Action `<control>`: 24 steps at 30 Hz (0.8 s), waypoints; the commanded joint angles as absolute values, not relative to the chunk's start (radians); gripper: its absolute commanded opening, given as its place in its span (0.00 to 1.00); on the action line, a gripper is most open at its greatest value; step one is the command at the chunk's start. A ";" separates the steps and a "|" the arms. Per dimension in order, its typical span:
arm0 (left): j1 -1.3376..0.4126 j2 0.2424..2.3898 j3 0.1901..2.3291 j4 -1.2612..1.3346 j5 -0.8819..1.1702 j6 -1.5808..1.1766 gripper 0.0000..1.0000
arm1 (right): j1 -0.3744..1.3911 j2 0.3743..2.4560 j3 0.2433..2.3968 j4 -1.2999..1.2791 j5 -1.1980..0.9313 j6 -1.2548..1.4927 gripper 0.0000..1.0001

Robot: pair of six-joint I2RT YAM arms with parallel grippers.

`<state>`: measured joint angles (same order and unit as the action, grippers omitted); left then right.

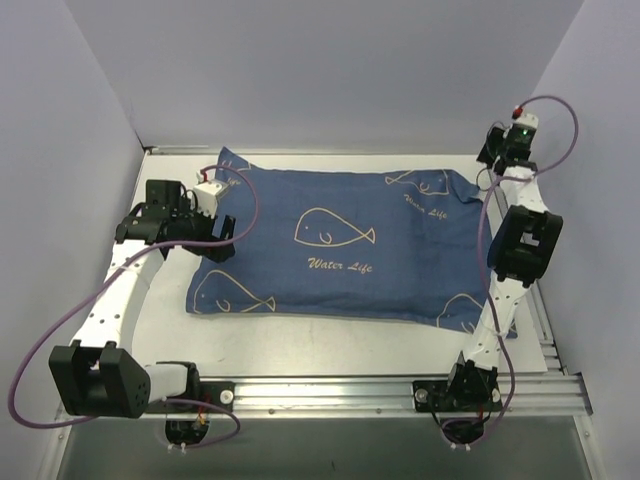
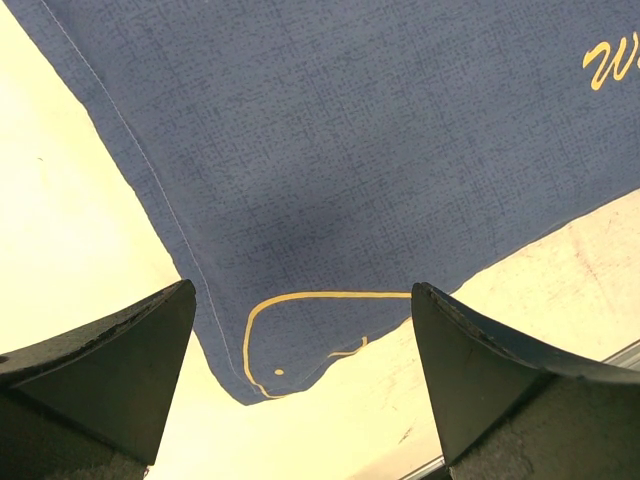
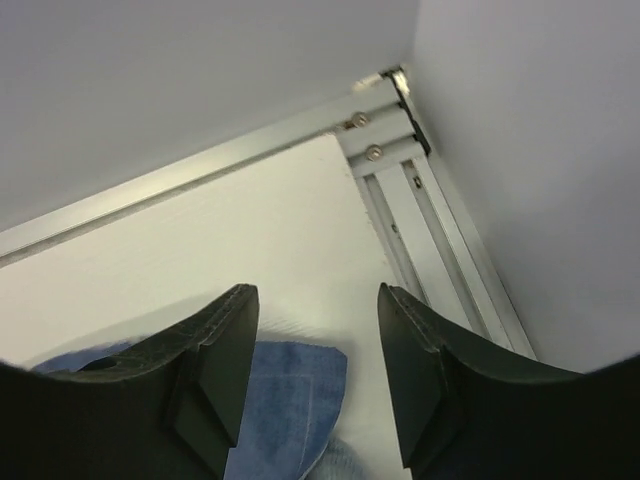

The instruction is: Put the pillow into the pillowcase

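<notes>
The pillowcase (image 1: pixel 330 245) lies flat across the table, navy face with cream whales and "Water Life" up, and looks empty. The pillow is hidden from every view. My left gripper (image 1: pixel 218 238) is open and empty above the case's left end. In the left wrist view the left gripper (image 2: pixel 300 335) hovers over the case's near left corner (image 2: pixel 270 350). My right gripper (image 1: pixel 490 156) is open and empty at the far right, over the case's far corner. In the right wrist view the right gripper (image 3: pixel 318 330) has a pale blue corner of the case (image 3: pixel 290 400) below it.
The white table (image 1: pixel 300 345) is bounded by an aluminium rail at the front (image 1: pixel 400 385) and grooved rails on the right (image 3: pixel 440 230). Grey walls close in at the back and both sides.
</notes>
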<state>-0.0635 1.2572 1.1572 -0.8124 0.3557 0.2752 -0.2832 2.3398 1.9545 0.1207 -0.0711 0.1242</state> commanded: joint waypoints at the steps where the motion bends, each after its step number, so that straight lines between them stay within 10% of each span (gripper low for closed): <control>1: -0.055 1.249 1.186 -0.805 0.376 0.288 0.98 | -0.259 2.157 1.912 0.118 -0.226 0.008 0.50; 15: -0.046 1.226 1.141 -0.788 0.400 0.276 0.97 | -0.252 2.278 1.919 -0.281 -0.518 0.369 0.08; 24: -0.038 1.235 1.147 -0.765 0.436 0.241 0.98 | -0.296 2.430 1.987 -0.284 -0.424 0.690 0.08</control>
